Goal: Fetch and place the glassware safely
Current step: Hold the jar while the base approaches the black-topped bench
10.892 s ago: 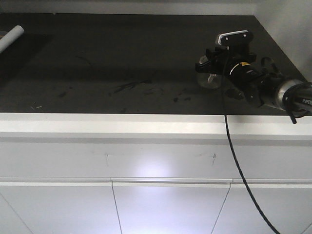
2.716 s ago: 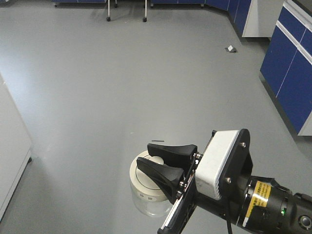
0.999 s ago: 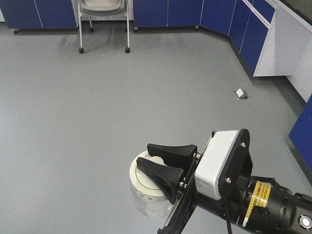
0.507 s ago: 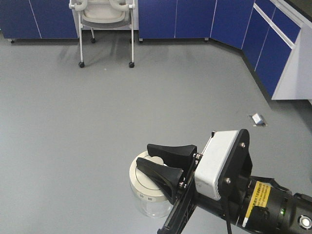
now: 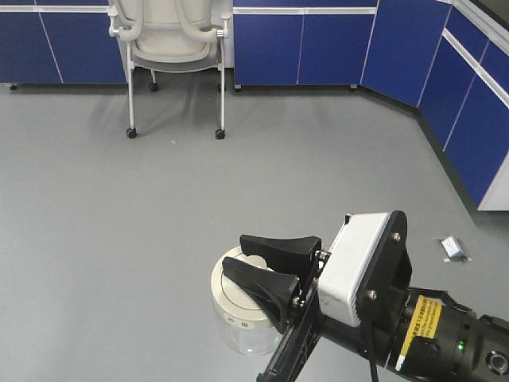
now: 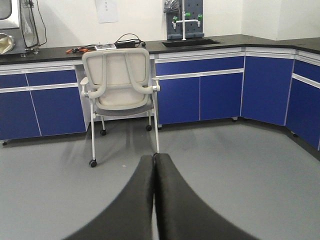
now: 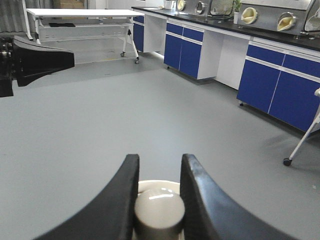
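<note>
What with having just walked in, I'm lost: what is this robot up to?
The right gripper is clamped on the lid knob of a small glass jar, holding it in the air above the grey floor of a lab room. The left gripper is shut and empty. A white chair and blue cabinets stand ahead. The jar is not yet set down anywhere.

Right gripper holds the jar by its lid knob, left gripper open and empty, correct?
No: the left gripper is shut, closed tight on nothing, per the left wrist view. The right gripper does hold the jar by its lid knob.
</note>
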{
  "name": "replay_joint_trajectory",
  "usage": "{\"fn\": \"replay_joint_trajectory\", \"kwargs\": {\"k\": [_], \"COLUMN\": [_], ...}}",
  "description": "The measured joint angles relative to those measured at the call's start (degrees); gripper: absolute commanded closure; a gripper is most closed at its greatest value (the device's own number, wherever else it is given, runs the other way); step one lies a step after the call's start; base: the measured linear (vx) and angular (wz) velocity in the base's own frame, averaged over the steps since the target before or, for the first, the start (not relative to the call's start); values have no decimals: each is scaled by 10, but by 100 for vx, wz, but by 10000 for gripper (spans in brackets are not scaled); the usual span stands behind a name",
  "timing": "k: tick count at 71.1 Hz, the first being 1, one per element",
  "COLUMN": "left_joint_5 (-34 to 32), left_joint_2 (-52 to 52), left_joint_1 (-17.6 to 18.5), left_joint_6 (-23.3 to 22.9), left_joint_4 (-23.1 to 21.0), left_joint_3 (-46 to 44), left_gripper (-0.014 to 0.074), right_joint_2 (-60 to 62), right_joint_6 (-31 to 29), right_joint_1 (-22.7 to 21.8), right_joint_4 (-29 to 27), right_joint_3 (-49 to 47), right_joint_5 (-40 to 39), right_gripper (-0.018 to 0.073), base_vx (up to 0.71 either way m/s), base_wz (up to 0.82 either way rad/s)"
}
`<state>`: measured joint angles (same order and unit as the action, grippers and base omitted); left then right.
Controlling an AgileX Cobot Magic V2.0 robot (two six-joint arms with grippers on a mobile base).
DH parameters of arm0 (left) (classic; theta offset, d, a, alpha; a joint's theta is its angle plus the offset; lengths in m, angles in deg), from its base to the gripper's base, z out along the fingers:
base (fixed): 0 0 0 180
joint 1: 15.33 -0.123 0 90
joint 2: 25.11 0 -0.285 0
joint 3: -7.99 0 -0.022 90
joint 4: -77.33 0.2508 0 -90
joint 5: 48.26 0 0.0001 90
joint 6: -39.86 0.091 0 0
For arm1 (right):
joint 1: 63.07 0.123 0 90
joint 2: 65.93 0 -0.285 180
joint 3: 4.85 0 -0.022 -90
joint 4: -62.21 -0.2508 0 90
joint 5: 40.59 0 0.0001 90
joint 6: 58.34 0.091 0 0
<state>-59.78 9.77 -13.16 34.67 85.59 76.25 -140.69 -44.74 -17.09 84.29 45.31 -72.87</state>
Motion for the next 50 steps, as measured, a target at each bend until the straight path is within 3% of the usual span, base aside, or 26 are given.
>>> {"fn": "replay_joint_trajectory", "kwargs": {"k": [50], "left_joint_5": [0], "left_joint_2": [0], "left_joint_1": [0], "left_joint_6": [0], "left_joint_4": [0], "left_joint_3": [0], "left_gripper": [603], "right_joint_2": [0], "right_joint_6": [0], "right_joint_1": [0], "right_joint_4": [0], "right_joint_3": [0], "right_joint_5": [0], "right_gripper": [563], "base_vx": [55], "base_wz": [1]}}
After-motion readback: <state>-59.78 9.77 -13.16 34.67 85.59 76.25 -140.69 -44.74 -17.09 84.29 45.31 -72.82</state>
